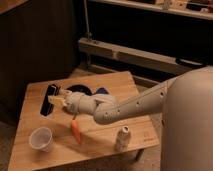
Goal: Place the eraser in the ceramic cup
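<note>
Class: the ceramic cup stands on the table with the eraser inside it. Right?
No. In the camera view the ceramic cup stands on the table, but the eraser is outside it, by the gripper at the far left.

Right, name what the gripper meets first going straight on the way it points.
Most likely the eraser: the gripper, well above the table, points to the picture's left with its tip at that black block; contact unclear.

Gripper by the eraser, far left well above the surface. Bare wood from there to the ceramic cup, near left. Orange piece just right of that lane; bottle well right; black bowl beyond the arm.
</note>
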You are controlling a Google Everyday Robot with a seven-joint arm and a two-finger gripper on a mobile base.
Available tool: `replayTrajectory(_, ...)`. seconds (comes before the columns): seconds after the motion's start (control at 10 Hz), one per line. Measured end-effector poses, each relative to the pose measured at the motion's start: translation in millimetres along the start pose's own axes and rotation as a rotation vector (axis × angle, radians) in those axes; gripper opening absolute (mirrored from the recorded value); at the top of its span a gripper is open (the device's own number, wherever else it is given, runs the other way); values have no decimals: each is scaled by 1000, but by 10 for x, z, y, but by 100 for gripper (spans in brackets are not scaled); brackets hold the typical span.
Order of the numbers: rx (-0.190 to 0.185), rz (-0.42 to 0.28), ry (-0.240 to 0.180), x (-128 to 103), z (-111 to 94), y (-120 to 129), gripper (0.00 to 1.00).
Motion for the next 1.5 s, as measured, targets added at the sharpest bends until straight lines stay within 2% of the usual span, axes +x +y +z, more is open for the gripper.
replayTrajectory(0.5,8,-51,-41,-115,-121,-388,16)
replayTrajectory(0.7,26,-75,-56,-168,-139,-584,16)
replayTrajectory(0.9,39,-87,-73,-203,-116,-676,16)
replayTrajectory(1.1,67,-101,-95,-242,-50,-784,16)
replayTrajectory(1.5,88,-122,-134,-280,2,-894,16)
